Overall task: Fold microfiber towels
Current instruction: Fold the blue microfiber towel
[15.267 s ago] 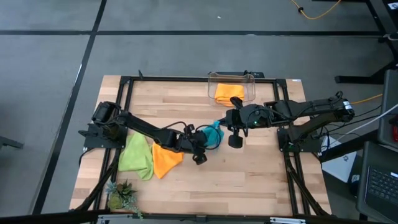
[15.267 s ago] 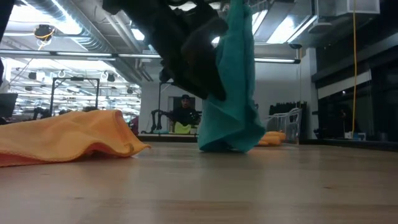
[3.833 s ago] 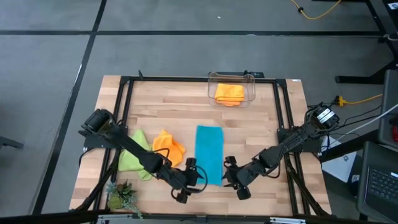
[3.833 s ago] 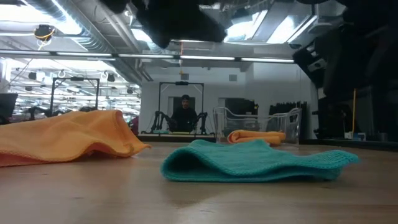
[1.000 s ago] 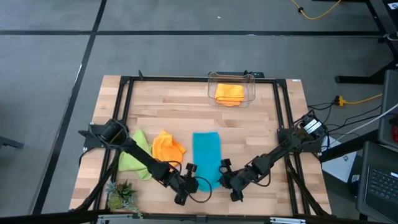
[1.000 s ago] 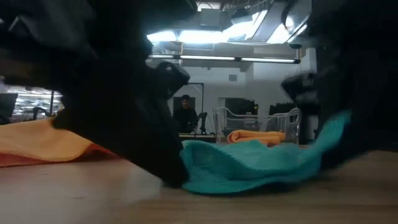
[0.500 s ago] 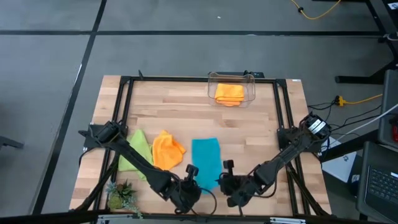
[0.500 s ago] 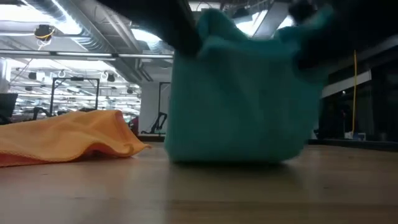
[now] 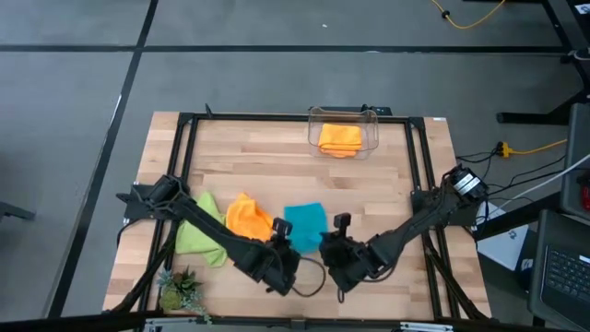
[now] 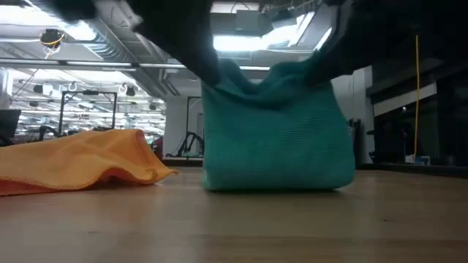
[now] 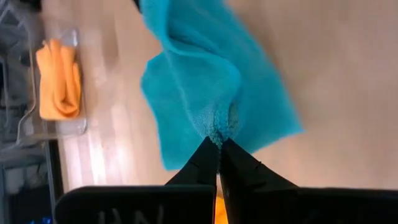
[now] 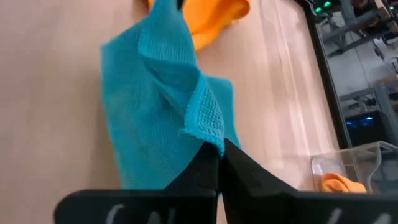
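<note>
Now both arms are pinching the blue towel (image 9: 304, 221) by its near corners, lifting them; the rest is lying beyond, toward the clear bin (image 9: 344, 134).

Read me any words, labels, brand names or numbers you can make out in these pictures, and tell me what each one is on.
No text can be read in any view.
Turquoise towel, orange towel, clear bin, wooden table: no visible lettering or labels.
</note>
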{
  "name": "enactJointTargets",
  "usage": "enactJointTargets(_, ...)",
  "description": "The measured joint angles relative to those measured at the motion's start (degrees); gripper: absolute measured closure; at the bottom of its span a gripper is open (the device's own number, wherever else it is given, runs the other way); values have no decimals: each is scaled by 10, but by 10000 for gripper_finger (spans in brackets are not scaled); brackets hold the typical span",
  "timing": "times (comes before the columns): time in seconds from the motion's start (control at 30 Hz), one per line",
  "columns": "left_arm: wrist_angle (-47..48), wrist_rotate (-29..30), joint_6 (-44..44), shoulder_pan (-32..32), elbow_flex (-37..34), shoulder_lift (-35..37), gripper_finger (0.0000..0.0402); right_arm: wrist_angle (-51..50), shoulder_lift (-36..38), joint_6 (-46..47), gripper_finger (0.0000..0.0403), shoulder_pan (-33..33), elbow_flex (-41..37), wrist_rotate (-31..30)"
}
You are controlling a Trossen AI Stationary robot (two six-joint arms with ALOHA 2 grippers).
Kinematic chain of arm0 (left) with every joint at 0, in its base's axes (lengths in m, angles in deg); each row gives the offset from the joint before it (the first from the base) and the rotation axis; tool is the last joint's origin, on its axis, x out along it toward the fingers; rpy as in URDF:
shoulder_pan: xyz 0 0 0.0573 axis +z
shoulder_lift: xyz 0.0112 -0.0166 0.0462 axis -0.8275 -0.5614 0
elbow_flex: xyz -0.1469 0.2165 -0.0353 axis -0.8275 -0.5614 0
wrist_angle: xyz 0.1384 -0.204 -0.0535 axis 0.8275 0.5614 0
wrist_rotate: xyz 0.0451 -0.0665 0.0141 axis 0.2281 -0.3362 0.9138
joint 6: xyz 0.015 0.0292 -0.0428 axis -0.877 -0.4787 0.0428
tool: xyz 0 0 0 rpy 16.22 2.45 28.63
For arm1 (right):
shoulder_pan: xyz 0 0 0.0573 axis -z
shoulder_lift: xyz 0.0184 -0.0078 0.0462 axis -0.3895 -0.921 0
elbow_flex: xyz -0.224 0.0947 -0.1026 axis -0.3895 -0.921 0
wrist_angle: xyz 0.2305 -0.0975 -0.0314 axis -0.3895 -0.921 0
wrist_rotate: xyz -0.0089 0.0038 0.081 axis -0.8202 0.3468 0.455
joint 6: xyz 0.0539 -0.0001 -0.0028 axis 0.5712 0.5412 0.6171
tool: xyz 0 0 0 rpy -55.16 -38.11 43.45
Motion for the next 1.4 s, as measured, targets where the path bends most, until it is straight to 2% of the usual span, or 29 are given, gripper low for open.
enactJointTargets(0.13, 2, 0, -6, 28, -4, 0, 401, 0, -9, -23, 400, 33, 0, 2)
enactJointTargets(0.37, 1, -4, -14, 68, -55, 0, 401, -16, -32, -36, 400, 82, -2, 0)
enactJointTargets(0.53, -32, 4, -15, 90, -105, 0, 401, 45, -35, -66, 401, 113, -46, 0)
enactJointTargets(0.77, -74, -13, -30, 115, -127, 0, 401, 161, -35, -106, 401, 149, -108, 3)
enactJointTargets(0.97, -105, -22, -29, 133, -150, 0, 401, 194, -35, -119, 397, 162, -129, 5)
enactJointTargets(1.17, -108, -22, -14, 137, -156, 0, 384, 196, -35, -104, 352, 166, -131, 14)
enactJointTargets(1.3, -107, -15, -13, 136, -156, 0, 346, 198, -35, -105, 311, 167, -131, 15)
enactJointTargets(1.4, -107, 18, -13, 135, -156, 0, 313, 200, -35, -104, 283, 167, -130, 13)
